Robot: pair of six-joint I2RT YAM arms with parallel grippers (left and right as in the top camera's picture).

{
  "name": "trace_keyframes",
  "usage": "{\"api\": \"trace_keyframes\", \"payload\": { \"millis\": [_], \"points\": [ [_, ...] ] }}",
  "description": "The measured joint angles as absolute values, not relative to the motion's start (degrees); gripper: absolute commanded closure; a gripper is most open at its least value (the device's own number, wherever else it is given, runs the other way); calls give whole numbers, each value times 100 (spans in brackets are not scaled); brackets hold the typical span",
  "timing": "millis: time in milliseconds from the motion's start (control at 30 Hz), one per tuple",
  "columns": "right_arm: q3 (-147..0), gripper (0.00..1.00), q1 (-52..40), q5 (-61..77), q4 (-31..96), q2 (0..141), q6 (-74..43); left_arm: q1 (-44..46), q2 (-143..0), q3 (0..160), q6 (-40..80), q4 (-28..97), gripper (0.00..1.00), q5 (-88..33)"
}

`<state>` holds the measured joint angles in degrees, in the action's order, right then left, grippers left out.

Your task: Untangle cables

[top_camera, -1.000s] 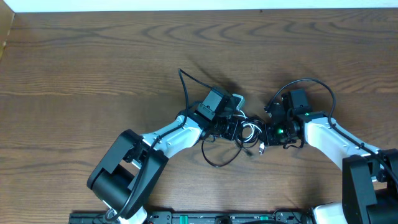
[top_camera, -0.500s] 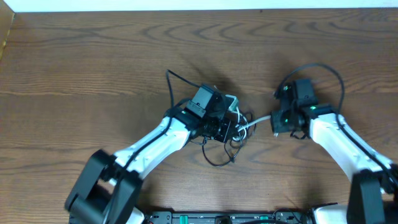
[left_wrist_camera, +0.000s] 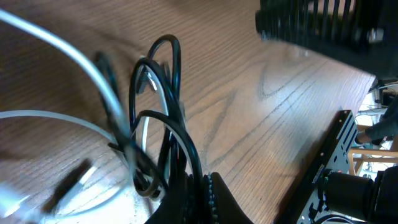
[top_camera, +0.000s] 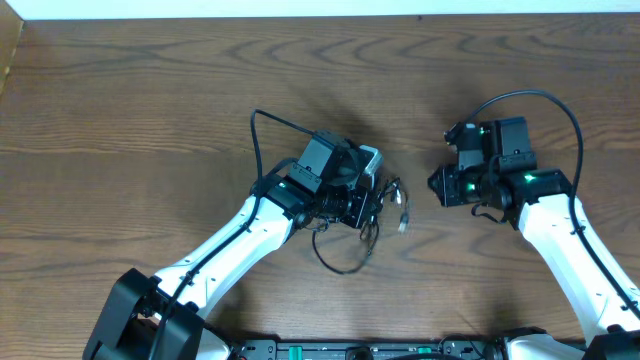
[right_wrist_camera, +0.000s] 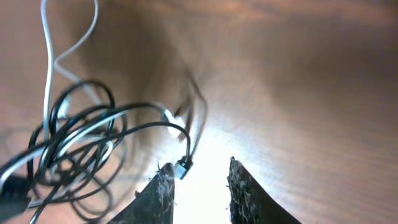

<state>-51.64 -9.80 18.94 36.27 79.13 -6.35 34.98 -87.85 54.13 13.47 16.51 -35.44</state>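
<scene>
At the middle of the wooden table (top_camera: 150, 100): a loose tangle of two thin cords, hanging between the two arms but nearer the left one. Pinched in the left claw (top_camera: 374, 204), shut tight right at the tangle: the black cable (left_wrist_camera: 185, 142). In the left wrist view, dark loops rising straight out from between the closed fingertips. Threaded through those same loops, the white cable (top_camera: 402, 213), crossing and touching the black one in several places, with its small pale plug hanging in the air just to the right of the left claw. Below that claw, seen from overhead, a wider black loop hanging in the air toward the near edge.

Off to the right, well clear of the knot, the right claw (top_camera: 437, 186), tips pointing back at it. Parted a little, by the right wrist view, with bare wood between the two textured fingers (right_wrist_camera: 244, 186) and nothing gripped. Just beside the other finger, a small black plug end (right_wrist_camera: 182, 167) at the tip of a thin black strand; touching or not, cannot tell. Farther off in that view, both cords coiled together in overlapping rings, white strands running up and away from the heap.

Over the left wrist, a thicker arm cable (top_camera: 253, 145), arching apart from the two cords. Cords not yet separated.
</scene>
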Motion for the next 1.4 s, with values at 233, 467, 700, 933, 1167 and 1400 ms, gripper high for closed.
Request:
{"api": "trace_keyframes", "payload": {
  "millis": [233,467,700,933,1167,1400],
  "points": [
    [-5089,74,-1074,2088,3920,7911,-633,3496,-8785,5413,1345,1588,93,-3555],
    [-5089,73,-1114,2119,3811,7913,-631,3496,-8680,5413,1297,1498,73,-3918],
    [-5089,73,-1116,2126,3782,7913,-633,3498,-8646,5411,1177,1717,49,-3682],
    [-5089,70,-1116,2128,3795,7911,-633,3498,-8646,5310,1175,1761,49,-3089],
    [-5087,71,-1190,2626,3841,7913,-961,3498,-8646,5221,1173,1767,50,-2788],
    [-5087,71,-1710,2829,3815,7913,-1614,3498,-8646,5221,1173,1774,50,-2519]
  ]
}}
